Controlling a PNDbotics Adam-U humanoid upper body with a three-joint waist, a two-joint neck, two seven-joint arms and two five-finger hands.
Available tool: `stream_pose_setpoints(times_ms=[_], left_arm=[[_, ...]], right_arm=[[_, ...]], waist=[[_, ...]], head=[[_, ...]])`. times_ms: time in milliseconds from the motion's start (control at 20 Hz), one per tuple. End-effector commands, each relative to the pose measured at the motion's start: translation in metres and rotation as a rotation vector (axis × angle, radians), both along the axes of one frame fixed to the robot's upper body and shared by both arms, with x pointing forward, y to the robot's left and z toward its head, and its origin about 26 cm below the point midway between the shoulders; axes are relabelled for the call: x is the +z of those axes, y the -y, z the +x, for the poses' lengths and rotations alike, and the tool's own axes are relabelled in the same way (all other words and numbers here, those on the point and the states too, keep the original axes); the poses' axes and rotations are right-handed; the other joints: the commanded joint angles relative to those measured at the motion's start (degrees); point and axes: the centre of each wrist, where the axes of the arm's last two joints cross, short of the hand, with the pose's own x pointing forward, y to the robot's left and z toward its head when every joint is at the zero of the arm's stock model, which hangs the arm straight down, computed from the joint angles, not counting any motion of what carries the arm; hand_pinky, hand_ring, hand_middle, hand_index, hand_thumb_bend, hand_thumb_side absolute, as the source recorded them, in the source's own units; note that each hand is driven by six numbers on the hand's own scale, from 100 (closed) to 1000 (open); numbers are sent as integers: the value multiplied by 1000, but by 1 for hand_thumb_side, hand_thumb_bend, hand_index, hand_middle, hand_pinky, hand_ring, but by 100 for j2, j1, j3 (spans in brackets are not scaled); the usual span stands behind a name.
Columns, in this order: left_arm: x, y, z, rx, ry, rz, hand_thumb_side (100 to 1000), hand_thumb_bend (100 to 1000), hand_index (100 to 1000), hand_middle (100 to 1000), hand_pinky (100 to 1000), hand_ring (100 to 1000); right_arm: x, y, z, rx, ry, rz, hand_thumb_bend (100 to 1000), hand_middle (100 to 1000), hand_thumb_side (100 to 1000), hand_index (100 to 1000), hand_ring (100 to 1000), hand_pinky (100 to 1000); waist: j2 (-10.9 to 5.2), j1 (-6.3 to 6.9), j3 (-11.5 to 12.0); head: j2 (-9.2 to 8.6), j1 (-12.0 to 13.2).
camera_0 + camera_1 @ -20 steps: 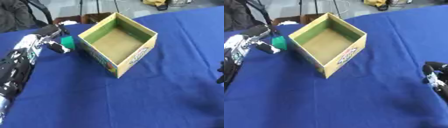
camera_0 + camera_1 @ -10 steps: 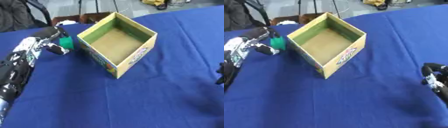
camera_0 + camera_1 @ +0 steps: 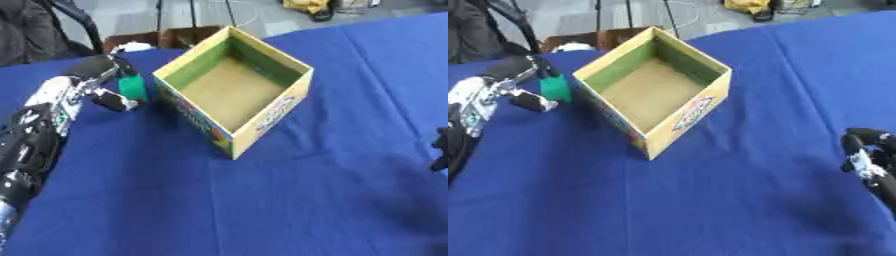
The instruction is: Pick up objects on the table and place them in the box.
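Blue-clothed tabletop. Open cardboard box, yellow outside, green inner walls, nothing inside. Left hand just left of box, fingers open round green block, on table beside box wall. Right hand at right edge, finger state unreadable.

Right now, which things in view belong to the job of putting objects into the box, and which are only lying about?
Belong to the job:
- small green block, between the fingers of the left hand
- open yellow cardboard box, empty inside
- right hand, idle at the right edge

Only lying about:
- blue tablecloth
- brown carton on the floor behind
- yellow object on the floor
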Motion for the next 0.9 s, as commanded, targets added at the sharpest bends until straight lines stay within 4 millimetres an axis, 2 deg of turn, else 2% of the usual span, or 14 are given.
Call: stream_pose_setpoints(times_ms=[50,250,450,700,900], left_arm=[[8,-5,-1,15,24,10,402,578,798,769,740,751],[7,-6,-1,19,13,15,397,566,797,766,739,751],[6,-7,-1,32,24,11,405,568,805,799,754,778],[9,-6,-1,43,85,-8,408,547,875,768,744,751],[8,-7,-1,50,83,-7,413,541,880,762,741,746]], right_arm=[[11,4,1,3,33,-24,351,570,605,751,436,487],[11,3,1,4,32,-25,350,569,606,751,436,487],[11,4,1,2,32,-25,350,569,606,750,435,486],[11,4,1,2,32,-25,348,569,606,750,436,487],[11,4,1,2,31,-26,348,569,607,749,436,486]], waist=[[-88,-43,5],[-94,-40,12],[-81,-44,1],[-79,-40,9],[-83,-33,12]], head=[[-54,1],[-57,-5],[-58,-13],[-37,-12],[-36,-23]])
